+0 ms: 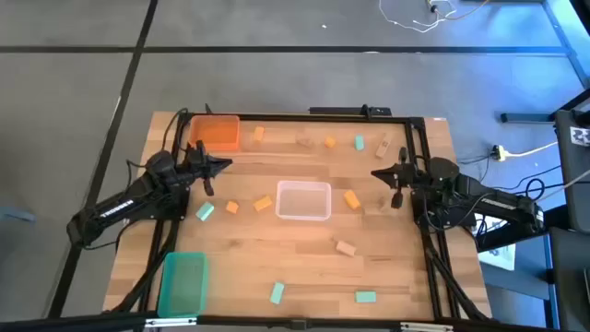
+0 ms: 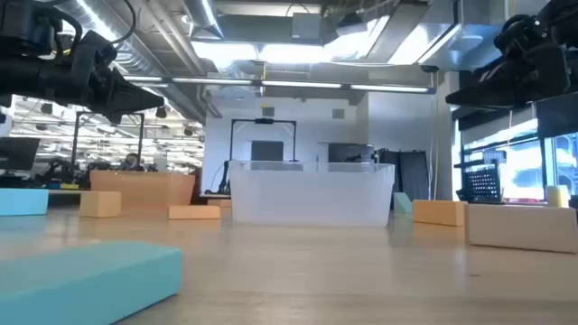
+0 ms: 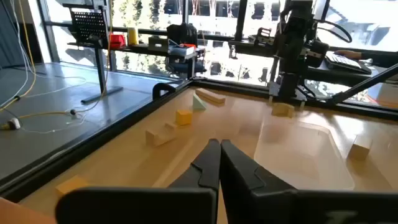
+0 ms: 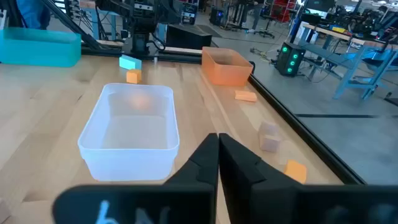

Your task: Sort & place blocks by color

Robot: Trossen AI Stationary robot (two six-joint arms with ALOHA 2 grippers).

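High view shows the blocks (image 1: 263, 203) scattered loose across the desk (image 1: 406, 277), none yet in a bin: orange ones near the clear bin (image 1: 303, 200), mint ones toward the near edge, tan ones along the far side. Left hand (image 1: 221, 165) hangs above the desk just beside the orange bin (image 1: 218, 132), fingers pressed together and empty. Right hand (image 1: 378, 174) hovers by the clear bin's right side, also pressed together, pinching nothing. Green bin (image 1: 182, 281) sits at the near left corner. Likely risks: descending with fingers pressed together would shove a block away rather than grip it; the orange block (image 1: 352, 198) beside the clear bin leaves little room, so a finger could knock the bin
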